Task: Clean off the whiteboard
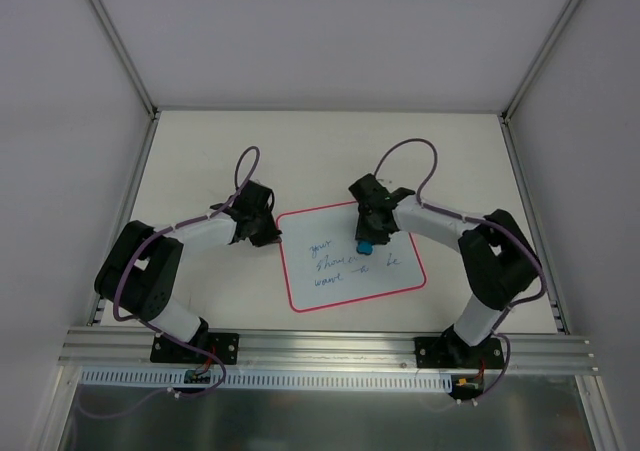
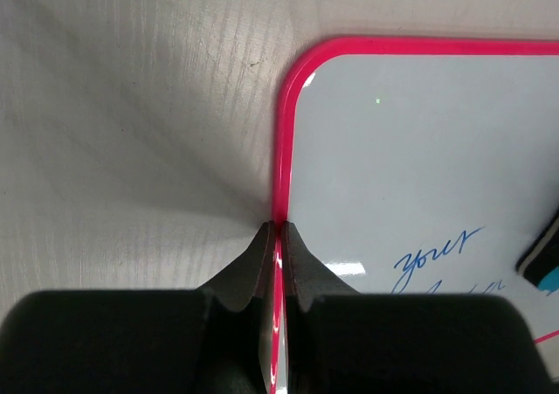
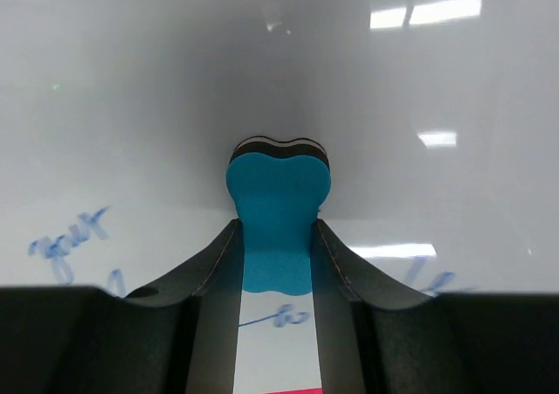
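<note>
The whiteboard (image 1: 350, 259) lies flat on the table, red-pink border, blue handwriting on its lower half. It also shows in the left wrist view (image 2: 419, 149) and fills the right wrist view (image 3: 131, 106). My left gripper (image 1: 268, 233) is shut on the board's left border (image 2: 279, 176) near its upper left corner. My right gripper (image 1: 368, 233) is shut on the small blue eraser (image 1: 365, 244) and moves it across the board's middle, among the writing. In the right wrist view the eraser (image 3: 278, 206) sits between the fingers, with blurred words beside it.
A white table with grey enclosure walls on three sides. An aluminium rail (image 1: 320, 346) runs along the near edge, where both arm bases are bolted. The eraser's edge shows at the far right of the left wrist view (image 2: 546, 259).
</note>
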Controlling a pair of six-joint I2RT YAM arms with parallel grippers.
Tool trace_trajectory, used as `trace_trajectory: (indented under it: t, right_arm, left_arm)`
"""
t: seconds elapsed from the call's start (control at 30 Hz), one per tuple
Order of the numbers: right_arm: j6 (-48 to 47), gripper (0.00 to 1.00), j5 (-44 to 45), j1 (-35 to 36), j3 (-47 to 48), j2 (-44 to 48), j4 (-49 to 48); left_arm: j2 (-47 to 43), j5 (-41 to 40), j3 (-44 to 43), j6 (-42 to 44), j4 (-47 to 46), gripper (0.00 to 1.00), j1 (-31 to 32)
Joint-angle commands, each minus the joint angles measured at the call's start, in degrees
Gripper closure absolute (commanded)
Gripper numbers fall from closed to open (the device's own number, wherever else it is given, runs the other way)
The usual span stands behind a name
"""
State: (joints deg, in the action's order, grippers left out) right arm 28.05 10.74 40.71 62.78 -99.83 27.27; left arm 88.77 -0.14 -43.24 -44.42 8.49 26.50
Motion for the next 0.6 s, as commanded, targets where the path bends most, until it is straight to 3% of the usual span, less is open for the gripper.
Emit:
trace_trajectory:
  t: [0.0, 0.17, 0.3, 0.57]
  right_arm:
    - [1.92, 0.99, 6.21, -6.68, -7.23, 4.98, 5.96]
    - [2.1, 0.99, 8.51, -8.54, -11.02, 10.53, 5.96]
    - [0.78, 0.99, 7.1, -6.61, -8.04, 6.85, 5.34]
    - [1.04, 1.0, 1.58, 4.81, 9.36, -9.05, 4.02]
  left_arm:
    - [1.84, -2.32, 3.51, 1.36, 10.14, 1.0, -1.19]
    - [1.75, -1.36, 3.08, 1.97, 10.14, 1.0, -1.45]
    - [2.11, -0.13, 2.64, 2.15, 10.23, 1.0, -1.45]
    - [1.84, 1.37, 2.38, 1.8, 10.23, 1.0, -1.45]
